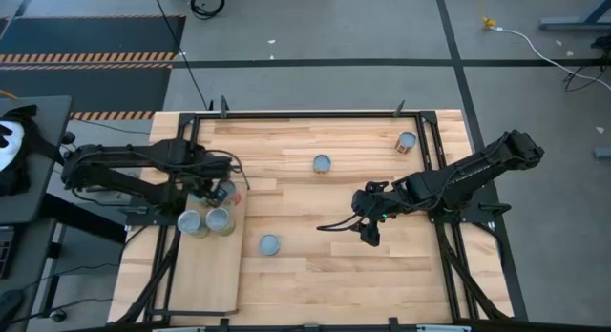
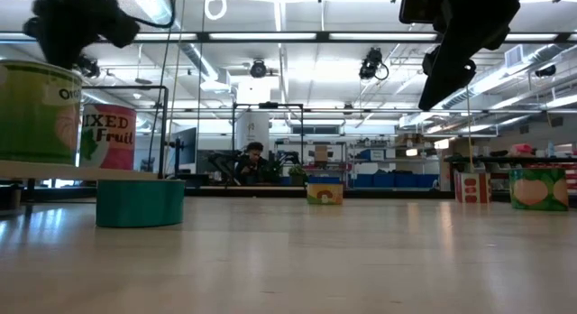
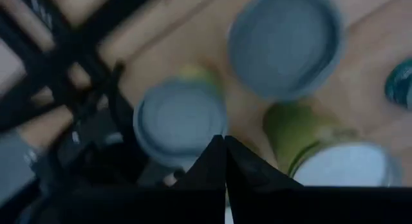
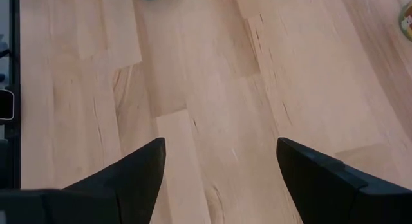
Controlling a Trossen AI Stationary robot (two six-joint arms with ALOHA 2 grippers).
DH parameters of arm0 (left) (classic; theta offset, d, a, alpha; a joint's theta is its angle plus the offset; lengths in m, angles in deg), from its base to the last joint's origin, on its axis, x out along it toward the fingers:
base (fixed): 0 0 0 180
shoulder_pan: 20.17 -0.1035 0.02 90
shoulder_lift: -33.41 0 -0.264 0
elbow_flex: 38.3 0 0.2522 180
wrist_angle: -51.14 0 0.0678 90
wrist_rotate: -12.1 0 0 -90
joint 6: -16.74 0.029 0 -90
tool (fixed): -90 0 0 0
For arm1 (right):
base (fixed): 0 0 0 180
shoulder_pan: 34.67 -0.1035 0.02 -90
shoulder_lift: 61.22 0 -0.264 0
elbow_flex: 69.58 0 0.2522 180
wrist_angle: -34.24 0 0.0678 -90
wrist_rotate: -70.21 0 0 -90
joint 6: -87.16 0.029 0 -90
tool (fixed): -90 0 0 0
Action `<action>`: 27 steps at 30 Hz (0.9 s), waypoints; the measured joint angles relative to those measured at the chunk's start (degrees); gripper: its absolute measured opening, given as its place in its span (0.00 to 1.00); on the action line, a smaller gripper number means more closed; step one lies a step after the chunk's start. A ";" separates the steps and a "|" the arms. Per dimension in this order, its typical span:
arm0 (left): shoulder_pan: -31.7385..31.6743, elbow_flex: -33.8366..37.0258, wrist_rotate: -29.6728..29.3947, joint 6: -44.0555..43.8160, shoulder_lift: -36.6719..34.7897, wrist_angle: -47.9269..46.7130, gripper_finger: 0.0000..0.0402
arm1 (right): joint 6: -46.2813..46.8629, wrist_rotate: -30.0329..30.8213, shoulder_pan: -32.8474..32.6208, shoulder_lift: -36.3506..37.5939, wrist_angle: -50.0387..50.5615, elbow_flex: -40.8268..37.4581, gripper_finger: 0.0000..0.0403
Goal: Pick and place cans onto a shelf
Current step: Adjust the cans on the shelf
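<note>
The shelf point(image 1: 205, 270) is a pale board at the table's left. Four cans stand upright on its far end: two side by side point(image 1: 191, 222) point(image 1: 220, 220) and two behind them point(image 1: 224, 192). My left gripper point(image 3: 225, 153) hangs shut over these four, pointing down, with nothing between its fingers. The lids point(image 3: 283, 44) point(image 3: 180, 121) point(image 3: 344, 163) show below it. A teal can point(image 1: 268, 244) stands on the table just right of the shelf. My right gripper point(image 4: 222, 163) stays open above bare planks right of centre point(image 1: 368, 232).
Two more cans stand upright on the table, one at far centre point(image 1: 322, 163) and one at far right point(image 1: 407, 141). A black metal frame point(image 1: 315, 113) runs round the table. Bare planks lie between the teal can and my right gripper.
</note>
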 joint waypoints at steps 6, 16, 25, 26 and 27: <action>-0.11 7.04 1.56 -4.61 -3.18 2.19 0.00 | -0.15 0.00 0.66 0.00 -0.09 0.00 0.75; -0.22 11.51 -2.33 -5.43 -3.65 4.14 0.00 | -0.42 -1.64 0.86 0.00 -0.01 0.00 0.75; -0.28 10.99 -2.76 -5.58 -3.63 4.18 0.00 | -0.40 -1.64 0.86 0.00 -0.02 0.00 0.75; -0.25 10.76 -2.32 -5.57 -3.71 3.52 0.00 | -0.39 -1.64 0.86 0.00 -0.02 0.00 0.75; -0.22 10.29 -2.08 -5.43 -3.89 2.98 0.00 | -0.40 -1.64 0.86 0.00 -0.02 0.00 0.75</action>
